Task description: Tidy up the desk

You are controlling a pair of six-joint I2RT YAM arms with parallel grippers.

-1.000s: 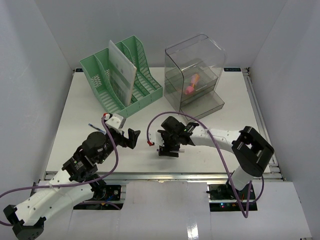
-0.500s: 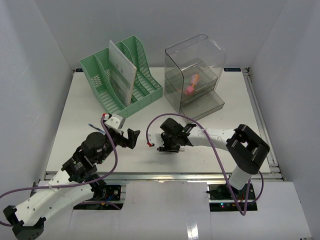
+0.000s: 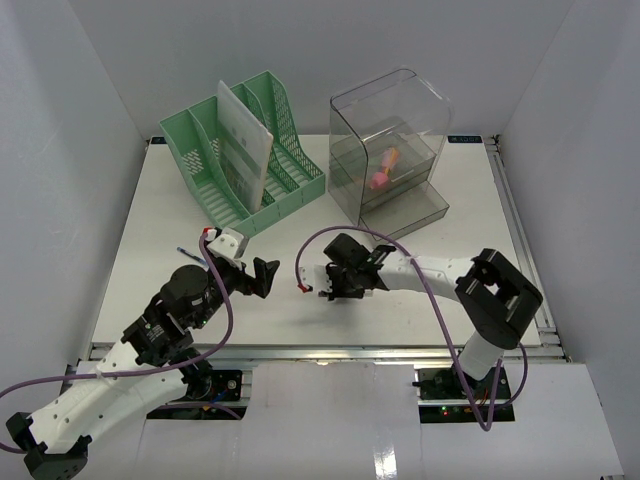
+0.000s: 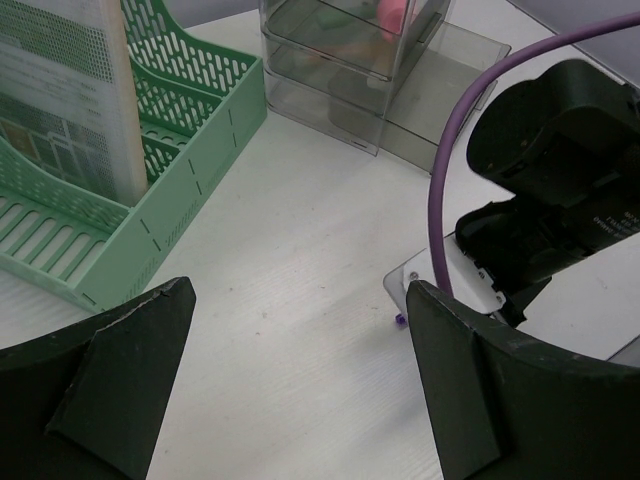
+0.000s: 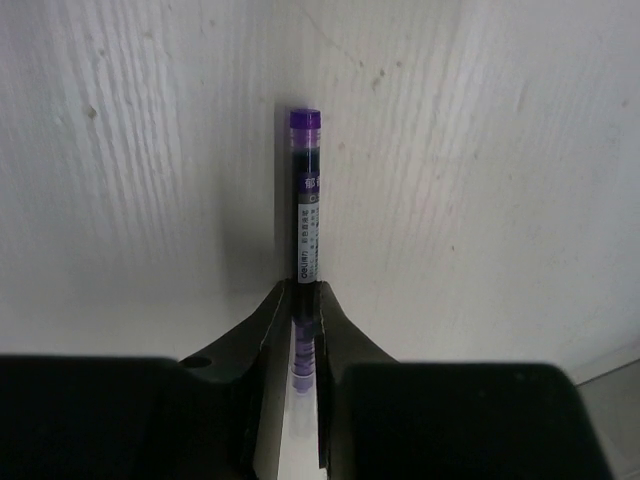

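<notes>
From above, the flat white bench (image 3: 450,240) carries a slotted green rack (image 3: 200,165) at 11 o'clock and a clear plastic drawer box (image 3: 395,110) at 1 o'clock, with my left tool (image 3: 265,277) and right tool (image 3: 328,290) near the middle of the view. My left wrist view shows that tool spread wide and empty, the rack's mesh at 10 o'clock. My right wrist view shows that tool pinching a slim purple-capped pen (image 5: 305,200) against the grained bench.

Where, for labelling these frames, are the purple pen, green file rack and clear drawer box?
purple pen (image 5: 305,200), right wrist view, labelled barrel.
green file rack (image 3: 283,120), top view, mesh side wall.
clear drawer box (image 3: 400,100), top view, upper shell.
</notes>
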